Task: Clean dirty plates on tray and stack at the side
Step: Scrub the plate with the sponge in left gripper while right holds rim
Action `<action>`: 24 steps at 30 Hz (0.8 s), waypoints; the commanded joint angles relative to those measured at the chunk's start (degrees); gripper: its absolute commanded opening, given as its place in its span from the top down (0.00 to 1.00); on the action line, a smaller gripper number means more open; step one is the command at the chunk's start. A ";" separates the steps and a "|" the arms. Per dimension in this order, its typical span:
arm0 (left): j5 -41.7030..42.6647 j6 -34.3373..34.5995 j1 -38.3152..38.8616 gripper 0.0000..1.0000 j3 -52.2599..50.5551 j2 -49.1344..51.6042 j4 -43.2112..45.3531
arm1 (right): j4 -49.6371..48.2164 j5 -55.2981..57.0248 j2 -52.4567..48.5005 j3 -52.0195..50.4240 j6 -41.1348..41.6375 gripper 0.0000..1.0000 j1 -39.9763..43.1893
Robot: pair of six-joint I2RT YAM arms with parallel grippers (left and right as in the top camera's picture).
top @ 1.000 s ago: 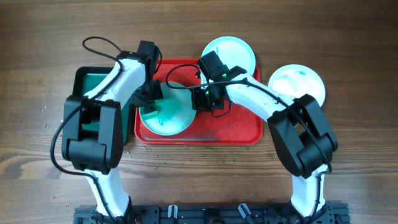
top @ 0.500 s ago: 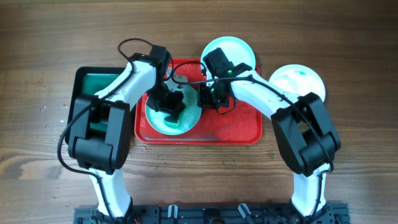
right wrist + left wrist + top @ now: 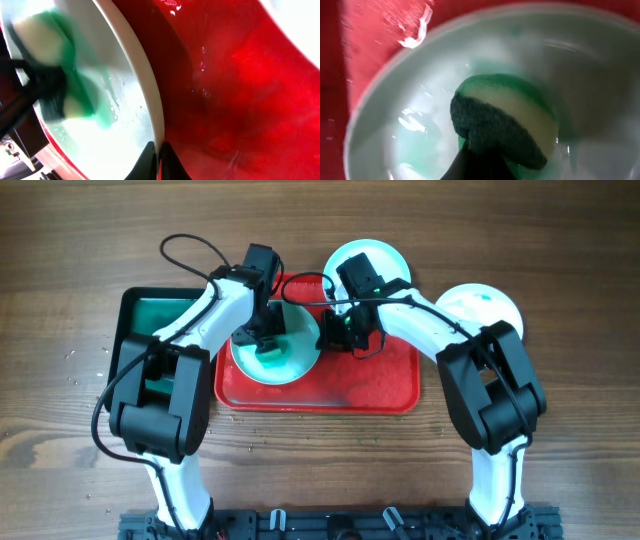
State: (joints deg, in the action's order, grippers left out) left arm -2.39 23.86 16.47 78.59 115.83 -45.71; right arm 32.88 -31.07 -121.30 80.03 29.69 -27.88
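A pale plate (image 3: 293, 358) with a green soapy smear lies on the left half of the red tray (image 3: 370, 385). My left gripper (image 3: 268, 337) is shut on a green and yellow sponge (image 3: 505, 125), which presses into the wet plate (image 3: 420, 110). From the right, my right gripper (image 3: 335, 335) is shut on that plate's rim (image 3: 150, 100), with one finger on each side of the edge (image 3: 159, 152). An aqua plate (image 3: 375, 260) lies behind the tray. A white plate (image 3: 485, 310) with green marks lies on the table to the tray's right.
A smaller dark green tray (image 3: 135, 315) stands on the wooden table just left of the red tray. The red tray's right half (image 3: 240, 75) is wet. Small crumbs dot the table in front of the trays.
My left gripper has swept the sponge from the plate's left edge into its middle and back a little. The plate has shifted slightly toward the tray's back. The right gripper kept its hold on the rim.
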 commanded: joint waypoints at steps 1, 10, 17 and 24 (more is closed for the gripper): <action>-8.61 8.83 -0.55 0.96 -0.68 1.84 5.86 | 0.59 -2.49 -1.38 0.11 -2.32 0.96 0.00; 20.52 -11.63 1.70 0.96 -0.68 1.84 12.74 | 0.55 -2.49 -1.38 0.11 -2.60 0.96 0.00; 36.41 -27.58 2.93 0.96 -0.68 1.84 3.08 | 0.46 -2.49 -1.38 0.11 -2.58 0.96 0.00; 23.02 -29.99 0.37 0.96 -0.68 1.84 -7.13 | 0.46 -2.49 -1.38 0.11 -2.60 0.96 0.00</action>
State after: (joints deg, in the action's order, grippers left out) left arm 27.09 -3.07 18.33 78.22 116.49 -50.22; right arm 33.82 -32.51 -121.62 80.01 28.21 -27.73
